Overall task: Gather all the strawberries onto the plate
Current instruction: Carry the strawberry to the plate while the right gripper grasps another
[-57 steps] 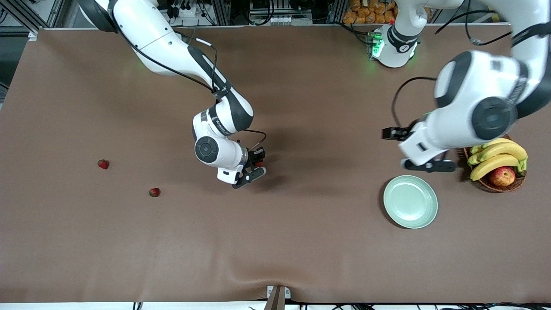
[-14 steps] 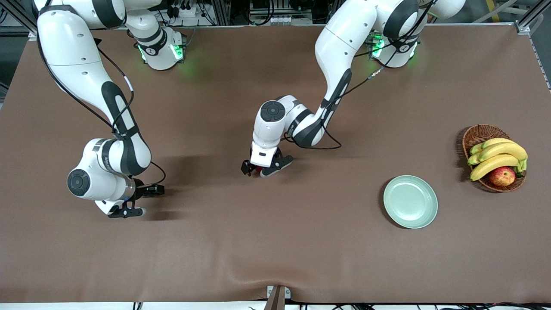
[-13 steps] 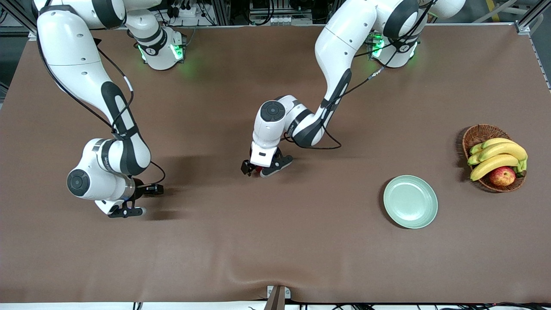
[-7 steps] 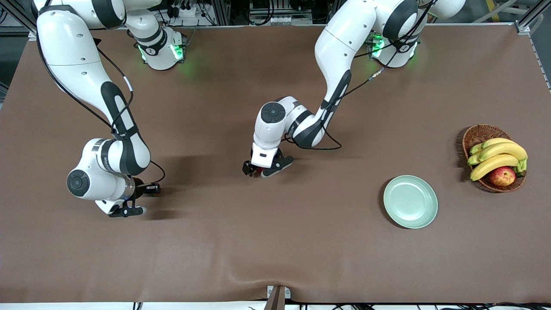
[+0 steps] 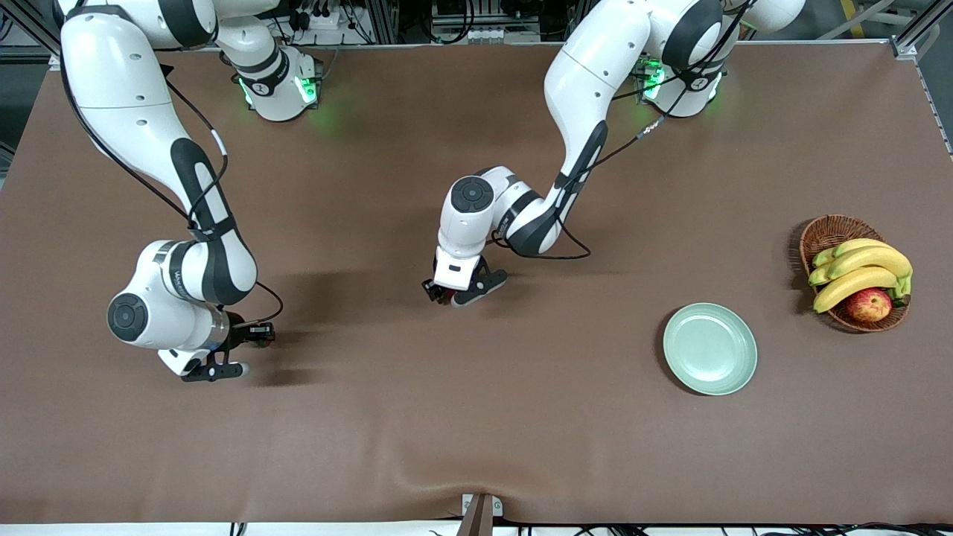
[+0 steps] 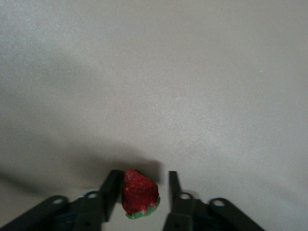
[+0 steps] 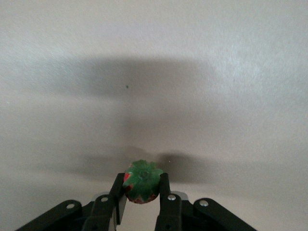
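Strawberry [image 7: 141,187] pinched in right tool [image 7: 142,192]; left tool's [image 6: 144,195] seemingly looser.

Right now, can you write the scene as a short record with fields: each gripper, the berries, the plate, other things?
left gripper: low at the table's middle, closing around a strawberry, a gap on one side
right gripper: toward the right arm's end, shut on a second strawberry
third strawberry: not visible
plate: holds no berry, toward the left arm's end
basket: beside the plate, with bananas and an apple
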{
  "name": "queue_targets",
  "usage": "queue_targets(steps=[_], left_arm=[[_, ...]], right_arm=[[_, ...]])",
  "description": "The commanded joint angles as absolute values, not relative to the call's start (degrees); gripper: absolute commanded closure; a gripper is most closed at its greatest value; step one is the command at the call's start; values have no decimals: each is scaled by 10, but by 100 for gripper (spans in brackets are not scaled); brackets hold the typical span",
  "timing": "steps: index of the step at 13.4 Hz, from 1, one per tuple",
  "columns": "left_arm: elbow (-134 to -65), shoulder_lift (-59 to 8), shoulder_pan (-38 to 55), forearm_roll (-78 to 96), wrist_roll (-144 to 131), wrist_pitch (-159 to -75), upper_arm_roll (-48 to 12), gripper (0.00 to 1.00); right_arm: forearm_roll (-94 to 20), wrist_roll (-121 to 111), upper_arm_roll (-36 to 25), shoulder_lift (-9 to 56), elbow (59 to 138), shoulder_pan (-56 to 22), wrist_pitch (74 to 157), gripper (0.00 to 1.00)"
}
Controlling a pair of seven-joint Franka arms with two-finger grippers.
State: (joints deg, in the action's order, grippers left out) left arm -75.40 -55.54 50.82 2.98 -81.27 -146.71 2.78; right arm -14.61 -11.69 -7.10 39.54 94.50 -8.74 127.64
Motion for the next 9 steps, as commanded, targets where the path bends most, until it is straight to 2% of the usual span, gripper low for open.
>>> queue_targets(steps=[1,2,6,9], left_arm=[[-740,-559,519,15,-817,-1463,33,100],[-740,-553,519,12,-817,-1453,33,100],[-746,-490,491,12,-819,-1304,62,100],[-754,-432,403,16,-824,-1225,63,100]], right_arm=[[-147,-124,-64,389,936,-89,1272,91],[-147,-124,-63,389,932,-93,1272,91],[-151,-118,-43,389,921,-110,1272,93],[-156,-107,-23,389,921,-123,1272,93]])
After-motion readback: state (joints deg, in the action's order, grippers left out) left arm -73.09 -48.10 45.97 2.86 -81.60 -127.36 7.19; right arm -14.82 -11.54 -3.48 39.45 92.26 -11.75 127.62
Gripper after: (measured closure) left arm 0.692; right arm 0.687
